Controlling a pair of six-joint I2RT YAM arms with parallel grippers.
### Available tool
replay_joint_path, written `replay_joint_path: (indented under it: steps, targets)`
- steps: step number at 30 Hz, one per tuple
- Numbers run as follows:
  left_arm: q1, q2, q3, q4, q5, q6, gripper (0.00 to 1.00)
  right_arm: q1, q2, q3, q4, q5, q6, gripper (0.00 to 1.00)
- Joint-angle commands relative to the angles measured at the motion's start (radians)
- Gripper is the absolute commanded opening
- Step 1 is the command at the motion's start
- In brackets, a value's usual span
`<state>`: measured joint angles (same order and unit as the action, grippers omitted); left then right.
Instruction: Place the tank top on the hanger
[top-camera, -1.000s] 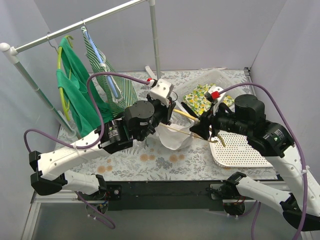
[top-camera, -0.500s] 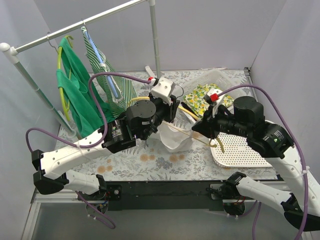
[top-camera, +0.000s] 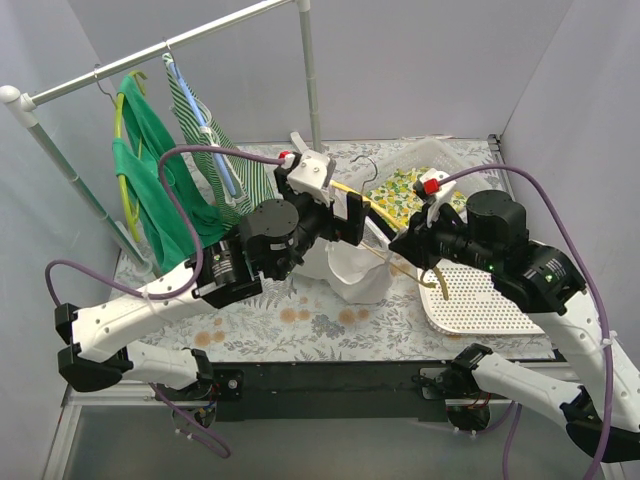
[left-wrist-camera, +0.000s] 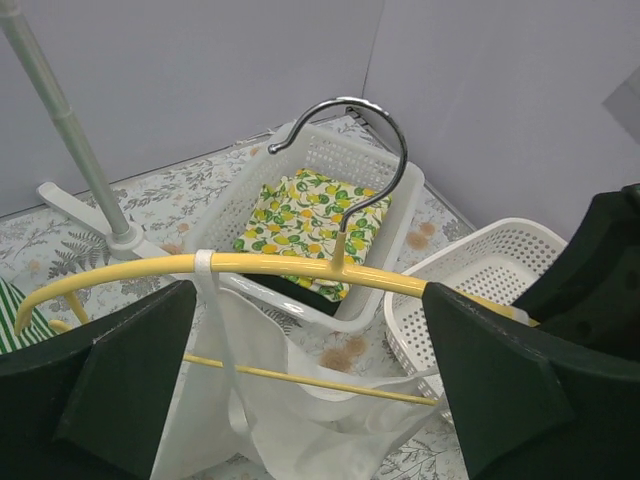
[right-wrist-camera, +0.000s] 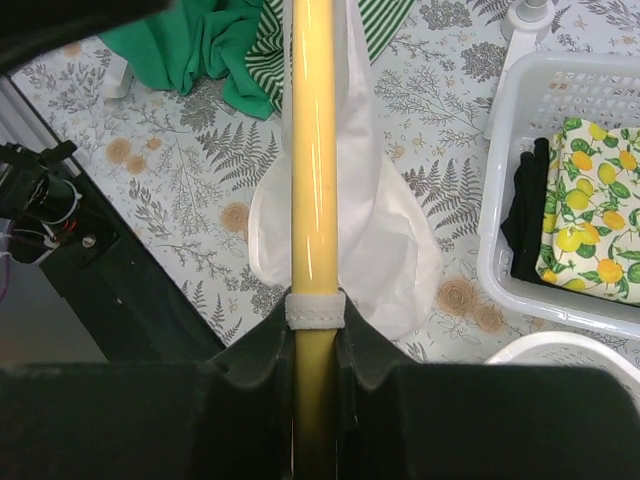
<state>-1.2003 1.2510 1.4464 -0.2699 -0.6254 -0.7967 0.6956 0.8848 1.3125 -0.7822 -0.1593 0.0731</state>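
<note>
Stage: nearly done | top (left-wrist-camera: 300, 430) hanging mid-frame from hanger (left-wrist-camera: 280, 264), both straps seemingly looping its arc | right gripper (right-wrist-camera: 315, 335) clamping hanger arm | left gripper (left-wrist-camera: 308, 300) gaping wide | remaining: hanging it on the rail, releasing

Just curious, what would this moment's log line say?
right end effector: shut on hanger | left end effector: open | tank top: straps over hanger, body hanging below

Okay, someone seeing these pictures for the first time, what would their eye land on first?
Most likely the yellow hanger held up mid-scene between the two arms, with the right gripper clamped on its arc and the white tank top drooping from it. Next come the solid green garment hanging on the rail at the rear left, and the lemon-print cloth in a white basket.
</note>
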Motion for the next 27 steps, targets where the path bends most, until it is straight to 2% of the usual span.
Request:
replay_joint_path:
  steps: [1,7,11,19,22,27]
  targets:
    - [-0.004,-0.107,-0.018,-0.005,0.032,-0.013,0.98,-0.001,0.019,0.034,0.115,0.023,0.011,0.01]
    - [-0.004,-0.222,-0.079,-0.005,0.088,-0.058,0.98,-0.001,0.107,0.126,0.161,0.065,0.002,0.01]
    - [-0.004,-0.271,-0.104,-0.015,0.118,-0.065,0.98,-0.001,0.282,0.301,0.156,0.069,-0.021,0.01]
    - [-0.004,-0.340,-0.179,-0.066,0.202,-0.091,0.95,-0.002,0.671,0.857,0.132,0.184,-0.122,0.01]
    - [-0.004,-0.373,-0.224,-0.095,0.248,-0.125,0.93,-0.002,0.837,1.021,0.142,0.172,-0.157,0.01]
    - [-0.004,-0.395,-0.300,-0.150,0.305,-0.163,0.92,-0.001,0.957,1.065,0.352,0.138,-0.173,0.01]
